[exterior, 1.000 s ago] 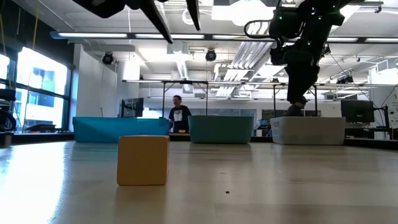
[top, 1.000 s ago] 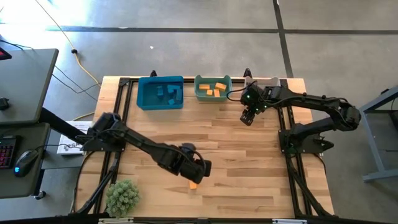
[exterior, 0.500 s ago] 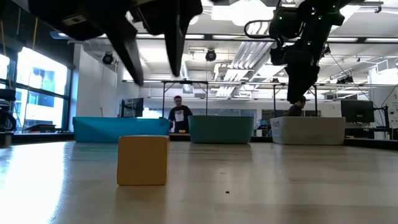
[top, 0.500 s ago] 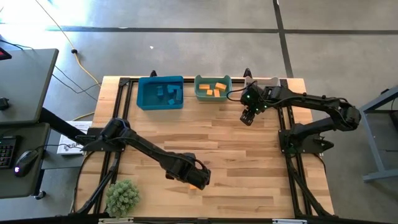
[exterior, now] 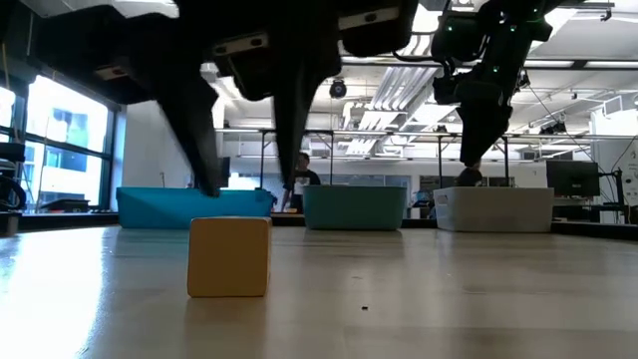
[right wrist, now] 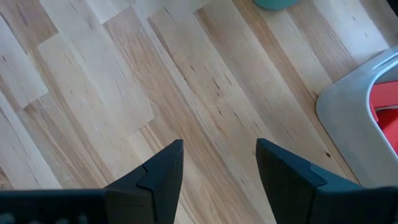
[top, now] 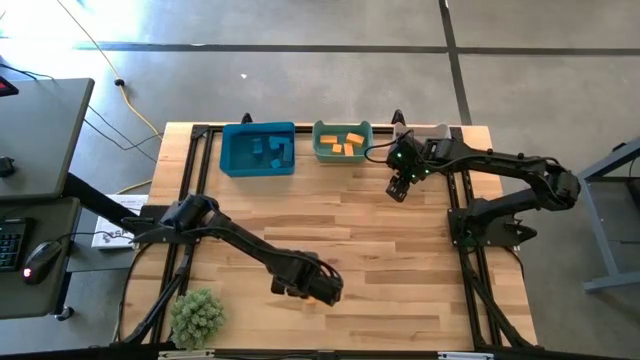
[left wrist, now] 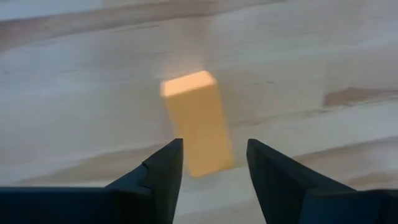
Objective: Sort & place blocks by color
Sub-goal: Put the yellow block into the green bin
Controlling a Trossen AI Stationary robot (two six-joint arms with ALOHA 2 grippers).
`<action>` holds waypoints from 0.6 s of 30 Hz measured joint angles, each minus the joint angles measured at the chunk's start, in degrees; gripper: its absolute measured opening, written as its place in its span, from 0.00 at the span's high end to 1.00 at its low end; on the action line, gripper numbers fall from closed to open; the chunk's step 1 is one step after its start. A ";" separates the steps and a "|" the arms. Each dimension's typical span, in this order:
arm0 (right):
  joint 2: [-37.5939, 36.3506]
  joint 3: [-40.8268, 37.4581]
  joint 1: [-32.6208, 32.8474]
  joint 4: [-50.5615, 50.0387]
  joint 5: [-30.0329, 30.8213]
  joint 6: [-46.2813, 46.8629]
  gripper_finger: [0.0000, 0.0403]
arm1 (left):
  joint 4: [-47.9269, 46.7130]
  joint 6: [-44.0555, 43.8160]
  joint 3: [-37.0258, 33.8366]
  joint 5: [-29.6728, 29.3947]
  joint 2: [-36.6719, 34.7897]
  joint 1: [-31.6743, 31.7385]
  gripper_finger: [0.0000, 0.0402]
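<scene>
orange block [left wrist: 198,122] between claw fingers [left wrist: 158,171], bare tabletop [left wrist: 311,56] around

Pale wood-plank bench [top: 380,250] with visible grain, smooth satin finish. Matt orange block [left wrist: 196,121], plain-faced, no gloss. Smooth plastic-looking blue bin [top: 258,150] and teal bin [top: 343,141]. Matt black left end effector [left wrist: 208,165] fingers [left wrist: 163,171]. Polished grey concrete floor [top: 300,60].

We've got one orange block [exterior: 228,257] sitting alone on the bare wood near the front of the table, lying flat, a short rectangular bar in the left wrist view [left wrist: 198,121]. Blue blocks [top: 270,152] are piled together at the back, with a bunch of orange blocks [top: 342,143] just beside them. A bit of red block [right wrist: 387,99] shows too.
</scene>
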 joint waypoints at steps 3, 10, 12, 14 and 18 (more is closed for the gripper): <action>0.00 0.00 0.00 0.13 0.00 0.00 0.53 | -0.30 -0.86 -0.01 0.06 -0.06 0.01 0.55; 0.00 -0.02 0.00 0.15 0.00 -1.07 0.53 | -0.41 -1.60 0.00 -0.38 0.22 0.28 0.48; 0.00 -0.02 0.00 0.15 0.00 -1.05 0.53 | -0.49 -1.62 0.02 -0.51 0.69 0.28 0.47; 0.00 -0.02 0.00 0.15 0.00 -1.07 0.53 | -0.51 -1.67 -0.02 -0.52 1.28 0.31 0.47; 0.00 -0.02 0.00 0.29 0.02 -1.07 0.53 | -1.01 -2.07 -0.08 -0.49 2.65 0.51 0.47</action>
